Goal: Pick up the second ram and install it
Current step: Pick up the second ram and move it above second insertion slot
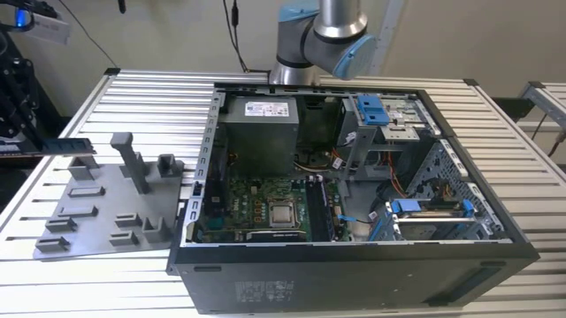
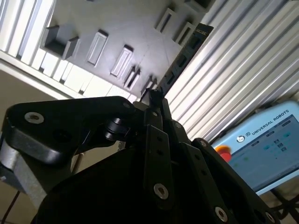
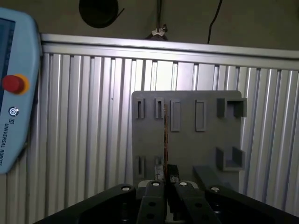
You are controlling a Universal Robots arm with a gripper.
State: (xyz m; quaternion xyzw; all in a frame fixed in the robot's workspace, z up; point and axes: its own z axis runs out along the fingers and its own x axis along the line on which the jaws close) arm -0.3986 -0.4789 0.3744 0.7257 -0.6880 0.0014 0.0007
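Jaws clamped on the second ram (image 2: 183, 58), the gripper (image 2: 154, 99) holds it above the grey holder tray (image 1: 97, 222) at the exterior view's left: pickup apparently done, installation in the motherboard (image 1: 243, 199) not yet.

gripper (image 3: 167, 179) is hovering over the grey holder tray (image 3: 187, 140), above its slotted face and not touching it. Jaws are clamping on the middle of the second ram (image 3: 165, 135). In both wrist views the black fingers (image 2: 154, 130) are pressing flat against the board's two faces, and the stick is projecting straight out past the tips, over the tray. Finger linkages are folding in tight, sitting nearly parallel. The arm (image 1: 323, 30) is showing its grey-and-blue joints well apart from the tray, toward the exterior view's right, with the upper link rising above them.
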